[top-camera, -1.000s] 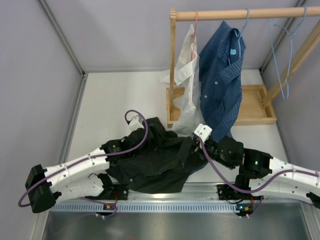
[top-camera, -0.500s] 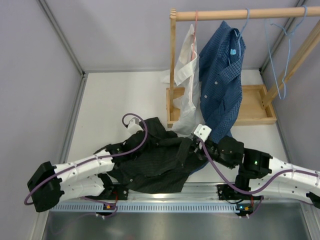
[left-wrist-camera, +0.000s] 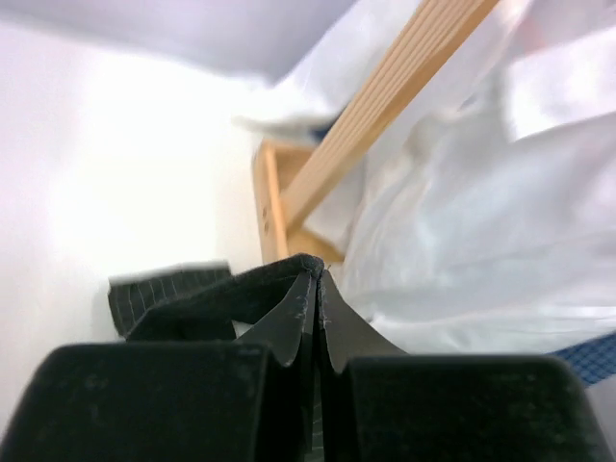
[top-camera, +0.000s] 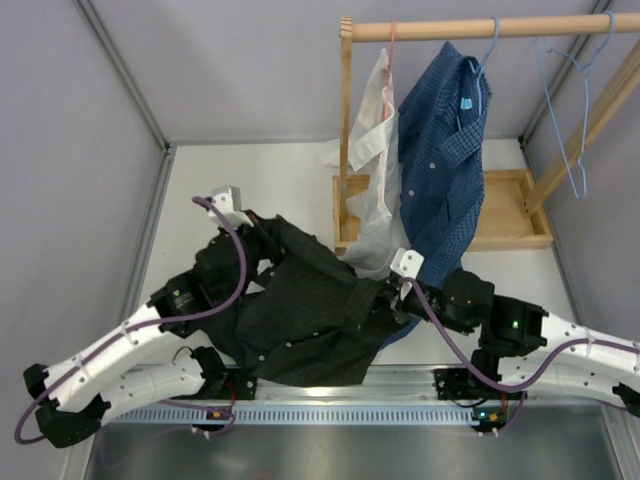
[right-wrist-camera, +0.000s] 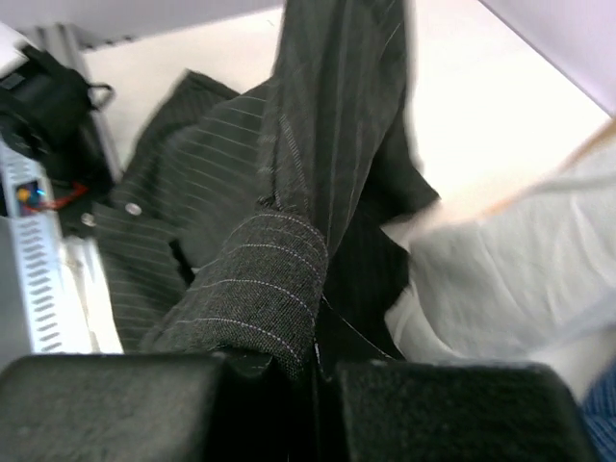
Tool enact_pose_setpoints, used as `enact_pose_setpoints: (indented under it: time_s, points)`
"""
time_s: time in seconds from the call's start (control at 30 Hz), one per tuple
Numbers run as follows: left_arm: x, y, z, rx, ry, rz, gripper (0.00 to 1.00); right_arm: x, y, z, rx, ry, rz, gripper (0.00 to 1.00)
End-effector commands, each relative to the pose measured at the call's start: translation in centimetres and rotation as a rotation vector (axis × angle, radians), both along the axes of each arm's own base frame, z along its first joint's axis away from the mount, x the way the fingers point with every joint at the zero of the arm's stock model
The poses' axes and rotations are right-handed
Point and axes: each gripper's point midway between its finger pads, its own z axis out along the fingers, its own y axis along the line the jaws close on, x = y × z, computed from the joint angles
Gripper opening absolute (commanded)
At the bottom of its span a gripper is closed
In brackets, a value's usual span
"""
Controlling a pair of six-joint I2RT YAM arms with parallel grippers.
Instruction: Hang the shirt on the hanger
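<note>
The black shirt [top-camera: 300,310] lies crumpled on the table between the two arms and is stretched up toward the far left. My left gripper [top-camera: 262,226] is shut on a fold of its edge, and the left wrist view shows the black cloth pinched at the tips [left-wrist-camera: 317,277]. My right gripper [top-camera: 388,297] is shut on the shirt's right side, where striped fabric [right-wrist-camera: 279,279] bulges over the closed jaws [right-wrist-camera: 313,346]. The thin light-blue hanger [top-camera: 581,150] hangs empty from the rod at the far right, away from both grippers.
A wooden rack has a rod [top-camera: 480,28] along the top and a base tray [top-camera: 510,225] at the back right. On it hang a white shirt [top-camera: 375,150] and a blue checked shirt [top-camera: 440,150]. Grey walls close in on both sides.
My left gripper has shut on the shirt's edge and pulled it up and toward the far left, stretching the cloth. The right arm has barely moved.
</note>
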Motion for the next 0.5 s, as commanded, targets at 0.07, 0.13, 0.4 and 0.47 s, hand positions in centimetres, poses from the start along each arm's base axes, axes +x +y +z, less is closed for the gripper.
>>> enact_pose_setpoints:
  time_s: [0.07,0.13,0.4,0.47]
  points:
    - [-1.1,2.0,9.6,0.232,-0.196,-0.095,0.00,-1.6,2.3,7.9,0.220,-0.030,0.123,0.04]
    - [-1.7,1.6,8.2,0.244,-0.174,-0.142,0.00,-1.0,2.2,6.8,0.223,-0.017,0.085,0.03]
    - [-0.7,6.9,-10.8,0.447,0.243,0.228,0.00,0.6,1.3,-0.2,0.130,0.091,-0.054,0.00]
    - [-0.7,6.9,-11.6,0.437,0.273,0.233,0.00,0.1,1.4,-1.3,0.118,0.116,-0.037,0.00]
